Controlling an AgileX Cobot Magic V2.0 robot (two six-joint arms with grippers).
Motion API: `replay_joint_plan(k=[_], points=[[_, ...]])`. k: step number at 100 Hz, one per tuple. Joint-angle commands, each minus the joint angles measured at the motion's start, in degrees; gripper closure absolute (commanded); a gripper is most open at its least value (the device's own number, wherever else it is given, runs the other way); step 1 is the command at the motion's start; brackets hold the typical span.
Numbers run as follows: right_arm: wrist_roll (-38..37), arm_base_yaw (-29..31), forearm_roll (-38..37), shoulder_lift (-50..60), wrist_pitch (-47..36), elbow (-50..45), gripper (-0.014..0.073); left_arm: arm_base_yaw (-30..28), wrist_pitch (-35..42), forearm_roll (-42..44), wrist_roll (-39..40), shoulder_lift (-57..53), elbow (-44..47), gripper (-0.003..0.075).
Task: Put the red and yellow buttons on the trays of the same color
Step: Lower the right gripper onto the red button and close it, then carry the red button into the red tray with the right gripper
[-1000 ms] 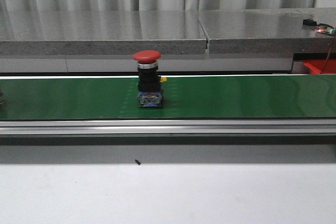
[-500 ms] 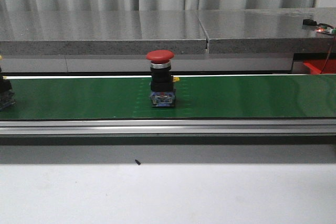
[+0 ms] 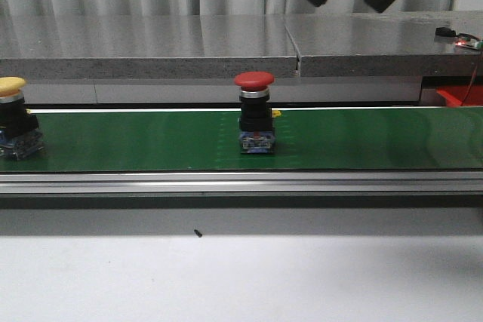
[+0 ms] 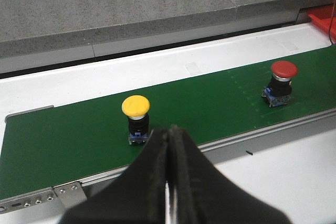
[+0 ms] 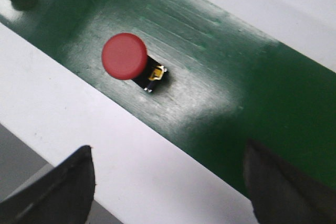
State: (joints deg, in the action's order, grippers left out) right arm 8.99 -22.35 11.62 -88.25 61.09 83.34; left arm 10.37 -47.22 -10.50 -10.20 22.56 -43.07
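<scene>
A red button (image 3: pixel 254 122) stands upright on the green belt (image 3: pixel 362 141) near its middle. A yellow button (image 3: pixel 15 127) stands at the belt's far left end. My right gripper (image 3: pixel 344 1) hangs open high above the belt, up and to the right of the red button; from its wrist the red button (image 5: pixel 126 59) lies beyond the wide-apart fingers (image 5: pixel 68 187). My left gripper (image 4: pixel 170 129) is shut and empty, just short of the yellow button (image 4: pixel 136 119); the red button (image 4: pixel 281 82) is farther off. A red tray's corner (image 3: pixel 456 96) peeks at the right. The yellow tray is out of view.
A grey stone ledge (image 3: pixel 226 43) runs behind the belt. The belt's metal rail (image 3: pixel 241 182) borders its near side, with white tabletop (image 3: pixel 241 277) in front. A small circuit board (image 3: pixel 460 38) with wires lies on the ledge at far right.
The red button has ridden rightward along the belt. The yellow button has come into view at the left end. My right gripper's fingers have appeared at the top.
</scene>
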Motion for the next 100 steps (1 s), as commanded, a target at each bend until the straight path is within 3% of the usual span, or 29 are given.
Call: replay_joint_plan(k=[1,24,66,77,88,100], points=[[1.34,-1.15,1.85,-1.57,0.44,3.97,0.0012,0.40,3.94,-1.18,0.47,0.53,-1.30,0.0739],[2.83,-3.05,2.92,-7.74,0.85,5.95,0.0012,0.40,3.94,-1.18,0.47,0.53,-1.30,0.0739],[3.32,-3.05,1.68,-12.46,-7.43,6.21,0.0029,0.40,3.94,-1.18,0.47,0.53,-1.30,0.0739],[3.32,-3.05,0.75,-12.66,-6.89,6.21,0.0139,0.40,3.94,-1.18,0.47,0.53,-1.30,0.0739],[3.32,-3.05,-0.70,-12.70,-6.24,6.21,0.0320,0.40,3.94,-1.18,0.47,0.53,-1.30,0.0738],[3.32,-3.05,-0.98,-12.70,-6.36,6.21,0.0410,0.40,3.94,-1.18,0.47,0.53,-1.30,0.0739]])
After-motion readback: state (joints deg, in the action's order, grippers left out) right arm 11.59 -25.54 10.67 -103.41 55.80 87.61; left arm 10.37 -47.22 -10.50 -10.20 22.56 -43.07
